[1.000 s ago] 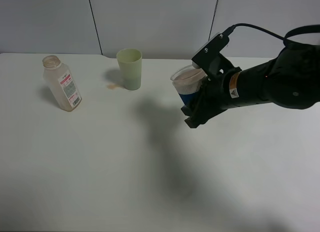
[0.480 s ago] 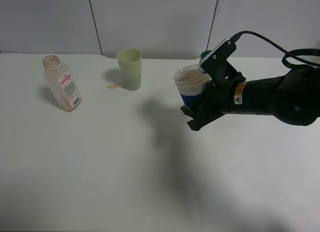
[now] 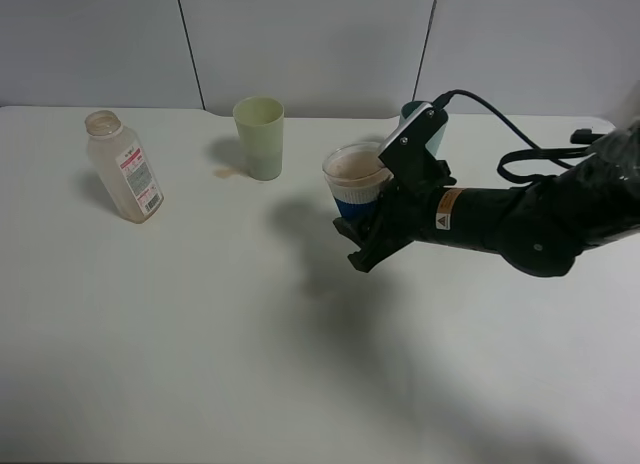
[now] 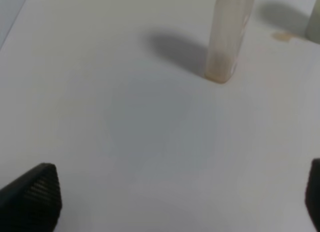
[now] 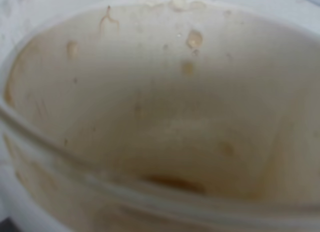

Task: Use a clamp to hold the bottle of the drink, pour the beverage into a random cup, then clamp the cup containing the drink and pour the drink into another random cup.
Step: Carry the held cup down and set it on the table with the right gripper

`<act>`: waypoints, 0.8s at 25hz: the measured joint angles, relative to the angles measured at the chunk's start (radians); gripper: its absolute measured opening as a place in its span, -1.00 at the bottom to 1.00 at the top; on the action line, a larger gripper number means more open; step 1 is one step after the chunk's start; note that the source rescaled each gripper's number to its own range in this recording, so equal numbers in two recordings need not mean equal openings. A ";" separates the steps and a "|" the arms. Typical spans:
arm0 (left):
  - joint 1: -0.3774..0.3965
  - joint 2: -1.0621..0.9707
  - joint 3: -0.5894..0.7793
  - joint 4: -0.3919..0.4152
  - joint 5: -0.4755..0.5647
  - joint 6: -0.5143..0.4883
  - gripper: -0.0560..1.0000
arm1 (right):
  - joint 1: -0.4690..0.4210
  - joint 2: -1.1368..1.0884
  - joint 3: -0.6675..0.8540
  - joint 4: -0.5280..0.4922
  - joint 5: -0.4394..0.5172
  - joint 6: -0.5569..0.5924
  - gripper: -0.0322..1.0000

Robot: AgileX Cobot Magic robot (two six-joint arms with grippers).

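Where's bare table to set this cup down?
Bare table spans the whole near side, in front of the bottle, the tumbler and the right gripper holding the blue-sleeved cup. The far side is crowded, with the teal cup behind the arm.

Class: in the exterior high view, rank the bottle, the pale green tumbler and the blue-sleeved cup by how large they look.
1. Bottle, largest.
2. Pale green tumbler.
3. Blue-sleeved cup, smallest, though the right gripper partly hides it and holds it lifted, which makes its rank unsure.
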 joint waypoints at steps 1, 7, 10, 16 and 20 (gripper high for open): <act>0.000 0.000 0.000 0.000 0.000 0.000 0.97 | 0.000 0.014 0.000 0.000 -0.024 -0.003 -0.94; 0.000 0.000 0.000 0.000 0.000 0.000 0.97 | -0.001 0.097 -0.001 0.054 -0.169 -0.013 -0.94; 0.000 0.000 0.000 0.000 0.000 0.000 0.97 | -0.001 0.140 -0.001 0.084 -0.237 -0.025 -0.94; 0.000 0.000 0.000 0.000 0.000 0.000 0.97 | -0.001 0.236 0.000 0.143 -0.365 -0.040 -0.94; 0.000 0.000 0.000 0.000 0.000 0.000 0.97 | -0.001 0.275 0.004 0.149 -0.387 -0.057 -0.94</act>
